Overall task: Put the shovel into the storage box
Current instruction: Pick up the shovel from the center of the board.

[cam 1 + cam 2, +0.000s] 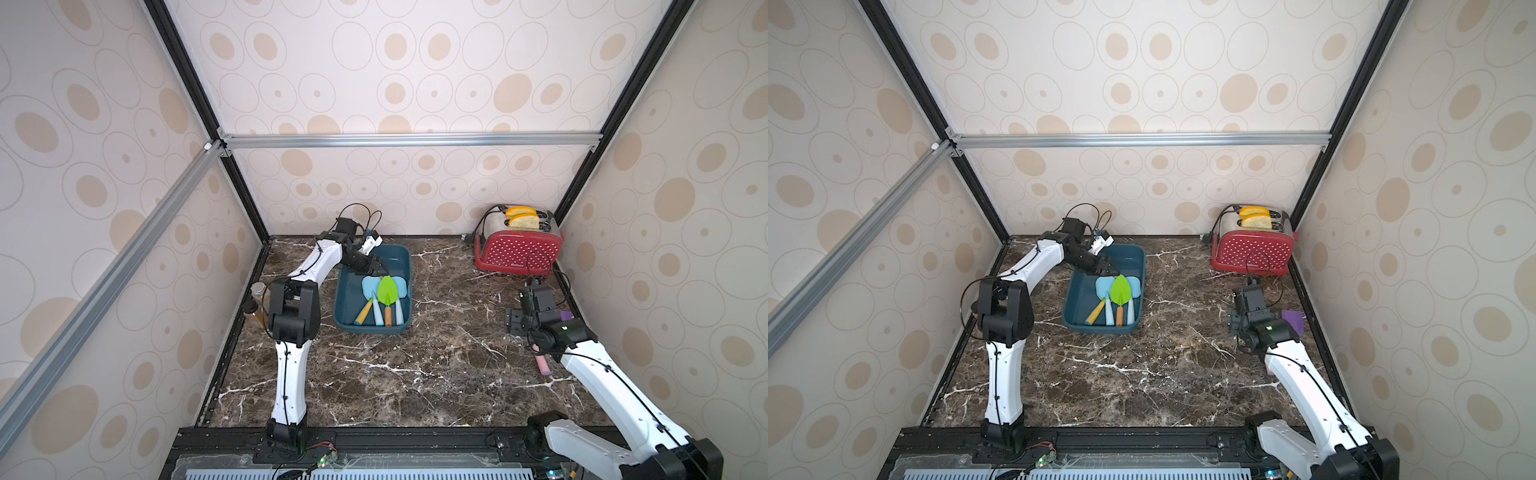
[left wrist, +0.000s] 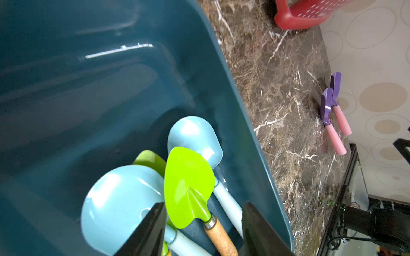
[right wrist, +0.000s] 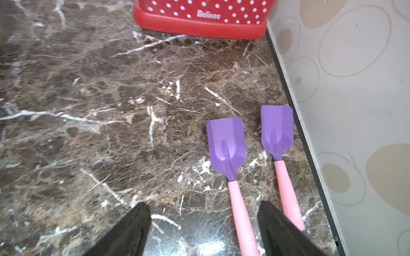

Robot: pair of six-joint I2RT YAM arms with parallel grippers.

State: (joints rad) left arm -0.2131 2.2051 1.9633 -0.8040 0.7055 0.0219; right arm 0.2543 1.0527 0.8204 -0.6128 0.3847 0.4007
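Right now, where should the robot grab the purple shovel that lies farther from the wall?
Probably by its pink handle, from above, jaws across it: the purple shovel lies flat on the table, handle slim, blade wide. The open right gripper hovers by it.

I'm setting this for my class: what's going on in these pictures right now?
Toy shovels are being collected. The left gripper hangs open over the storage box, where a green shovel lies on top of light blue shovels. The right gripper, also open, hovers above two purple shovels lying on the table, neither gripped yet.
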